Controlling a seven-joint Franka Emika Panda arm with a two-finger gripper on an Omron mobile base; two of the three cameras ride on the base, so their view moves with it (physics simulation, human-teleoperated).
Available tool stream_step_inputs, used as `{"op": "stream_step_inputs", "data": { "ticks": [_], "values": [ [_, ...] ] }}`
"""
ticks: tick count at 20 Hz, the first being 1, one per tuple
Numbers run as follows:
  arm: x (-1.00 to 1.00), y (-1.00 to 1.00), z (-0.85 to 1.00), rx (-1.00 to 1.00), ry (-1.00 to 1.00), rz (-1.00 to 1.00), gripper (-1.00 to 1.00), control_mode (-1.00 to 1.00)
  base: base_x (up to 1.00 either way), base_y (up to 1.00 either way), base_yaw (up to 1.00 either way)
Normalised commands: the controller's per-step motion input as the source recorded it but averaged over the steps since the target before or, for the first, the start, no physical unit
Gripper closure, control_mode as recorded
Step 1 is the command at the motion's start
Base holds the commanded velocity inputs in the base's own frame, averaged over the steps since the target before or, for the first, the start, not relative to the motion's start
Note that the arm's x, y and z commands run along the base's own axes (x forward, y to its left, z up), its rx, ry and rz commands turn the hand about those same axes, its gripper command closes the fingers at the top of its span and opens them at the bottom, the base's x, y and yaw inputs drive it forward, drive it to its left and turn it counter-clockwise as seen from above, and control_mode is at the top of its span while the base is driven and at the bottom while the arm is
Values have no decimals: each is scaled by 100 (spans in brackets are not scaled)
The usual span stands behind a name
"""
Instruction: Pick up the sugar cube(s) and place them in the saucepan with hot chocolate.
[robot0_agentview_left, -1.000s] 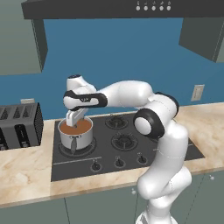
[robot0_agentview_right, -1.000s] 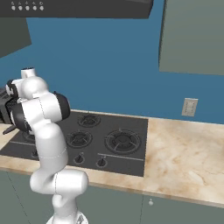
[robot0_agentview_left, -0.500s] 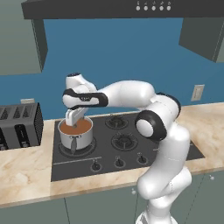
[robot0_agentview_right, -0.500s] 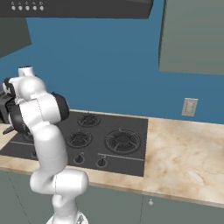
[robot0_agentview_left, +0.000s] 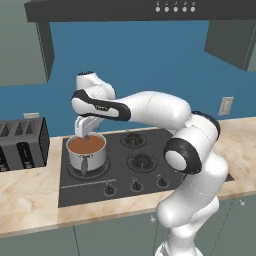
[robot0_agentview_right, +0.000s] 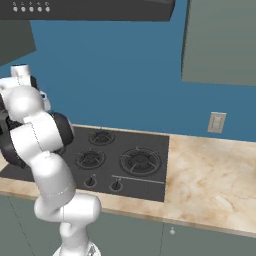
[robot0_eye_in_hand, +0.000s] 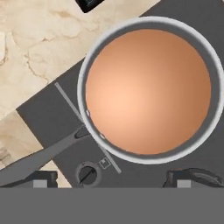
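The arm has moved since the earlier frames: we see the tool lifted higher over the saucepan (robot0_agentview_left: 86, 151) and the pan on the same burner

From the left base view our tool (robot0_agentview_left: 82, 131) hangs just above the back rim of the saucepan, pointing down at the brown liquid. We see the fingers only as a pale block there, so that view does not tell us how far apart they are. In the hand view the two dark fingertips (robot0_eye_in_hand: 42, 178) rise at the bottom corners, set wide apart, and nothing sits between them, so we read the tool as spread open and holding nothing

The saucepan (robot0_eye_in_hand: 148, 89) stands on the front left burner of the black stovetop (robot0_agentview_left: 150, 160), its stubby handle (robot0_eye_in_hand: 39, 156) running toward the front edge near a control knob (robot0_eye_in_hand: 88, 174). Its hot chocolate surface is smooth and even brown; we make out no cube on it

To the left of the stovetop, a black toaster (robot0_agentview_left: 22, 143) stands on the marble desk (robot0_agentview_left: 30, 200), well apart from the pan. From the right base view we see the stovetop (robot0_agentview_right: 120, 160) with its burners, the desk (robot0_agentview_right: 210, 175) stretching right, and a wall outlet (robot0_agentview_right: 217, 122) on the blue wall
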Motion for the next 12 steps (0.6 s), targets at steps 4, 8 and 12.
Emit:
{"op": "stream_step_inputs", "data": {
  "ticks": [4, 8, 12],
  "values": [
    [-17, -42, 16, 3, -6, -7, -100, -100, 0, 0, 0],
    [-5, -41, 1, 2, 0, -6, -100, -100, 0, 0, 0],
    [-5, -31, 0, 1, -1, -5, -100, -100, 0, 0, 0]
  ]
}}
